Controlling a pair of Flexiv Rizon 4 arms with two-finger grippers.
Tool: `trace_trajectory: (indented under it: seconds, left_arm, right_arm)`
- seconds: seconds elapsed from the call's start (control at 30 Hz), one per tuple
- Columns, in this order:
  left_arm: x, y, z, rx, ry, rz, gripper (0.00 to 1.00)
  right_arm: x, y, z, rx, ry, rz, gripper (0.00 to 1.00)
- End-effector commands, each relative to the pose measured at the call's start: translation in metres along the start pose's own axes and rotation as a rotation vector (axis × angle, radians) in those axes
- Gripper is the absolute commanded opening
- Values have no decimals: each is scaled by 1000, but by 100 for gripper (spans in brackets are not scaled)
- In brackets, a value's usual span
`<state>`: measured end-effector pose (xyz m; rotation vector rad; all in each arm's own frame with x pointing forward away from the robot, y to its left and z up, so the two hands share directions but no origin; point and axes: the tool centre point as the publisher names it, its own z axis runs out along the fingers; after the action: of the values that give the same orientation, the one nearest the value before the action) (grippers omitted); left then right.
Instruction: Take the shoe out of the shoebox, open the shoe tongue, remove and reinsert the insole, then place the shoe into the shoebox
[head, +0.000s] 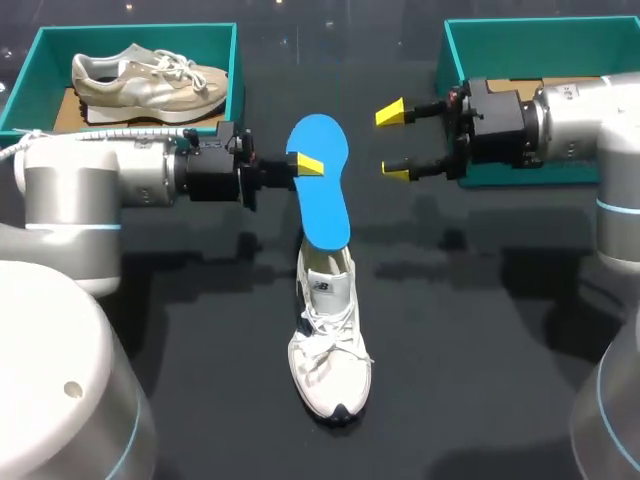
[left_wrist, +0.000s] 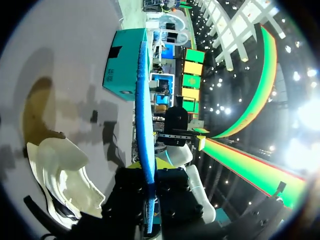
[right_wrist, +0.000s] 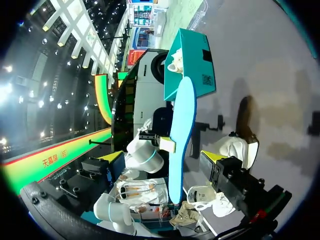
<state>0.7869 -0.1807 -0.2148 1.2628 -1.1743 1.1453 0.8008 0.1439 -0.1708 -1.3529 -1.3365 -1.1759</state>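
Blue insole (head: 322, 180) held edge-on above the heel opening of the white shoe (head: 330, 350); contact between the two cannot be told; shoe lies mid-table (head: 480, 330), toe toward the robot, bare dark surface on all sides; left gripper (head: 305, 163) clamped on the insole's middle, a finger on each face; right gripper (head: 393, 143) fingers wide apart, holding nothing, just beside the insole; teal right shoebox (head: 520, 30) behind it; teal left shoebox (head: 30, 70) holds a beige shoe (head: 145, 80); the label on its wall is too small to read.

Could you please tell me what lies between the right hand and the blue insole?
Nothing: in the head view, only bare table shows between the open right hand and the blue insole, which the left hand grips.
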Motion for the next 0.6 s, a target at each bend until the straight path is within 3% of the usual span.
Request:
trace_trajectory:
  seconds: [0.03, 0.3, 0.6]
  left_arm:
    - [-2, 3, 8, 13, 13, 19, 0]
    - [-1, 3, 13, -10, 45, 27, 0]
    - [-1, 3, 13, -10, 45, 27, 0]
  right_arm:
    - [18, -13, -17, -11, -145, 4, 100]
    - [40, -17, -23, -7, -395, 20, 100]
    - [71, -17, -2, -15, -756, 52, 100]
